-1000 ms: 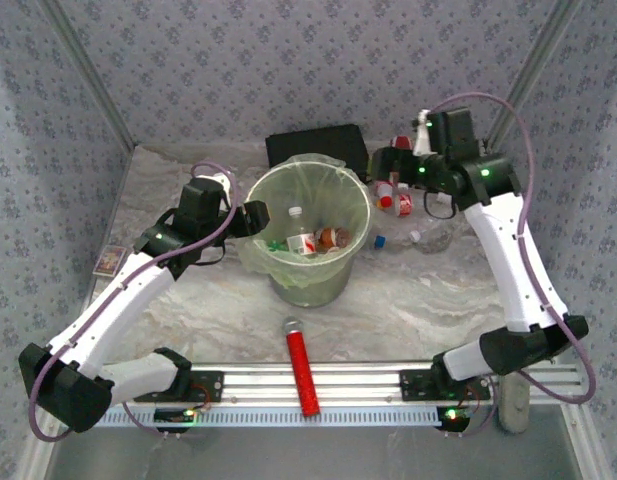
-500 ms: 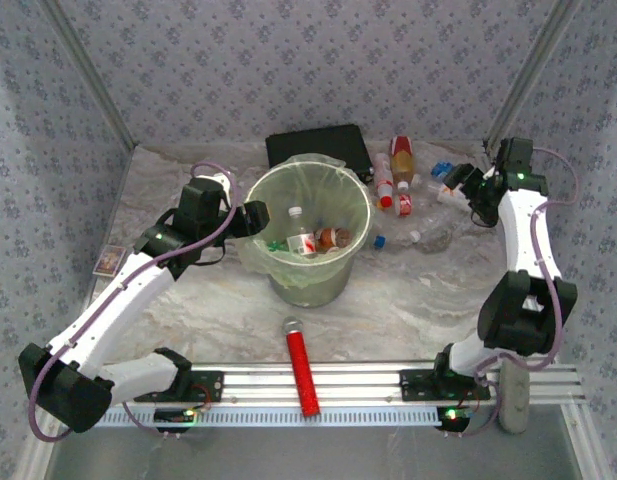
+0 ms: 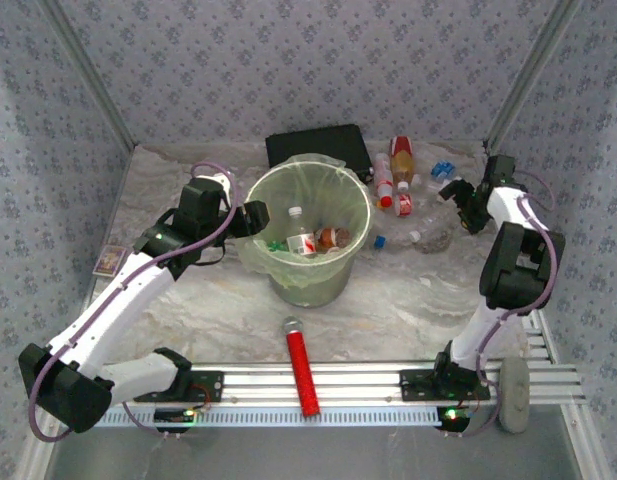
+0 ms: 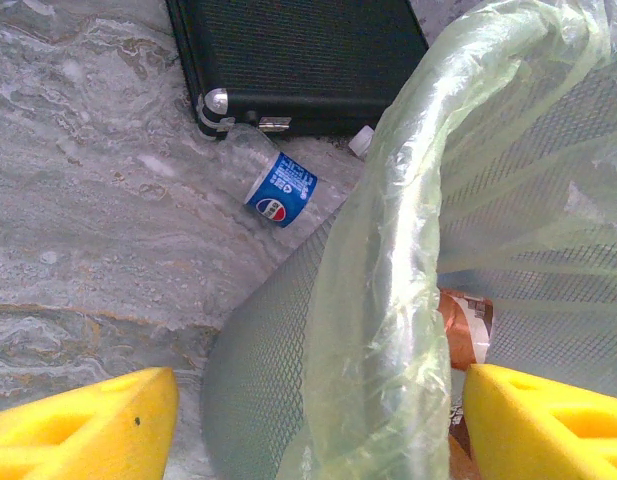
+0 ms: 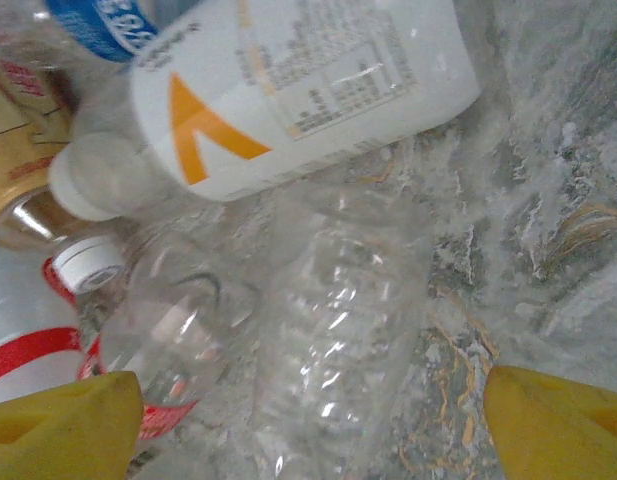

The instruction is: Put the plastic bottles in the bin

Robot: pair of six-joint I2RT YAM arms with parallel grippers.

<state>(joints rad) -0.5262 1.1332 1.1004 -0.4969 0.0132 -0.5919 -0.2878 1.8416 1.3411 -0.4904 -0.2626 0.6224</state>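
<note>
From above we see the bin (image 3: 308,285) mid-table, with a few plastic bottles (image 3: 316,240) lying inside. A loose cluster (image 3: 400,190) of others lies on the table at its two o'clock, beside the black case (image 3: 318,145). Our left gripper (image 3: 250,218) sits at the bin's nine o'clock, yellow fingers (image 4: 88,425) spread wide to either side of the liner (image 4: 388,280) folded over the rim, gripping nothing. Our right gripper (image 3: 458,198) hovers at the cluster's three o'clock, fingers (image 5: 558,425) wide apart and empty over a clear crumpled bottle (image 5: 328,330) and a white-labelled bottle (image 5: 288,90).
</note>
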